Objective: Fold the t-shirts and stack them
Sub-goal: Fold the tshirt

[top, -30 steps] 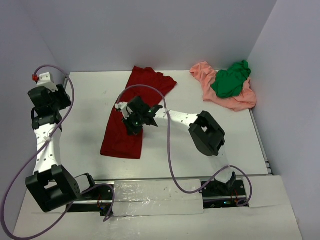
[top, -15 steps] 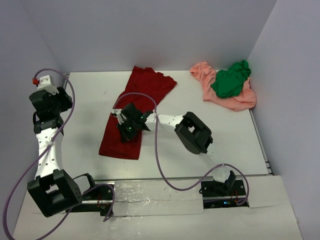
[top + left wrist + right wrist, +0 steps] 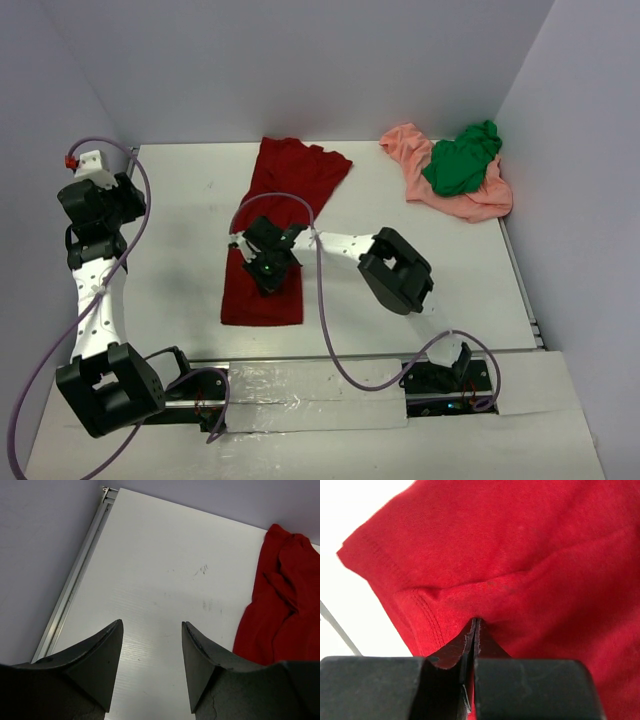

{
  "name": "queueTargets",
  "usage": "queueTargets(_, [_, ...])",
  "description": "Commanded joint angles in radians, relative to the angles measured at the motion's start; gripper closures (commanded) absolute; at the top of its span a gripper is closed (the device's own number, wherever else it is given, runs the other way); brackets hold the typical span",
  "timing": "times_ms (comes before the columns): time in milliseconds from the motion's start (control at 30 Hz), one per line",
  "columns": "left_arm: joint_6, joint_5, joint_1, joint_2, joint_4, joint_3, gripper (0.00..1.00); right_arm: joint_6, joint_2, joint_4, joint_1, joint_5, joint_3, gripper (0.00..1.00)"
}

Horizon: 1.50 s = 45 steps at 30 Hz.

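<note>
Dark red t-shirt (image 3: 290, 185): lay as a long narrow strip on the middle of the bench (image 3: 180, 250), its far end near the back wall and its near end toward my bases. The far part was rumpled and the near part flatter.
Right end effector (image 3: 268, 268): was closed on the dark red t-shirt. My wrist view showed the fingers pressed together, with a pucker of cloth pinched at the tips beside a stitched hem.
Right arm: reached from its base leftward across the bench and over the lower half of the strip.
Green t-shirt (image 3: 462, 158): was bunched in the far right corner, lying on top of the salmon-pink one.
Salmon-pink t-shirt (image 3: 472, 205): was crumpled beneath the green, showing on both sides of it, well apart from the red strip.
Left end effector (image 3: 150, 625): was open and held nothing. It hung over bare bench at the far left, beside the edge rail (image 3: 75, 585), with the red cloth off to its right.
</note>
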Motion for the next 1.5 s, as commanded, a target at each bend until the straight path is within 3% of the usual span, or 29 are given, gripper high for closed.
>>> queueTargets(0, [0.0, 0.04, 0.004, -0.018, 0.019, 0.039, 0.41, -0.108, -0.032, -0.287, 0.002, 0.149, -0.194, 1.0])
queueTargets(433, [-0.031, 0.135, -0.004, 0.029, -0.061, 0.136, 0.41, -0.221, -0.195, -0.471, 0.051, 0.109, -0.448, 1.0])
queueTargets(667, [-0.008, 0.199, -0.056, 0.028, -0.073, 0.122, 0.4, -0.212, -0.269, -0.32, 0.076, 0.112, -0.439, 0.99])
queueTargets(733, [0.006, 0.239, -0.073, 0.025, -0.073, 0.11, 0.39, -0.221, -0.325, -0.248, 0.076, 0.106, -0.431, 0.86])
queueTargets(900, [0.017, 0.288, -0.125, 0.038, -0.068, 0.111, 0.36, -0.217, -0.388, -0.146, 0.076, 0.094, -0.357, 0.68])
queueTargets(1067, [-0.054, 0.38, -0.166, 0.054, 0.097, 0.042, 0.36, -0.202, -0.451, 0.1, 0.029, 0.179, -0.337, 0.67])
queueTargets(1200, [-0.084, 0.302, -0.28, 0.11, 0.27, 0.024, 0.36, -0.151, -0.502, 0.279, -0.075, 0.222, -0.328, 0.67])
queueTargets(1333, [-0.114, 0.296, -0.413, 0.329, 0.288, 0.138, 0.41, -0.094, -0.516, 0.346, -0.212, 0.232, -0.287, 0.65])
queueTargets(1367, [-0.115, 0.296, -0.433, 0.374, 0.277, 0.213, 0.43, -0.1, -0.519, 0.343, -0.235, 0.245, -0.279, 0.63])
queueTargets(1400, [-0.12, 0.295, -0.448, 0.42, 0.274, 0.247, 0.43, -0.108, -0.528, 0.343, -0.279, 0.252, -0.273, 0.5])
queueTargets(1467, [-0.129, 0.296, -0.482, 0.544, 0.283, 0.348, 0.43, -0.129, -0.54, 0.322, -0.323, 0.22, -0.261, 0.47])
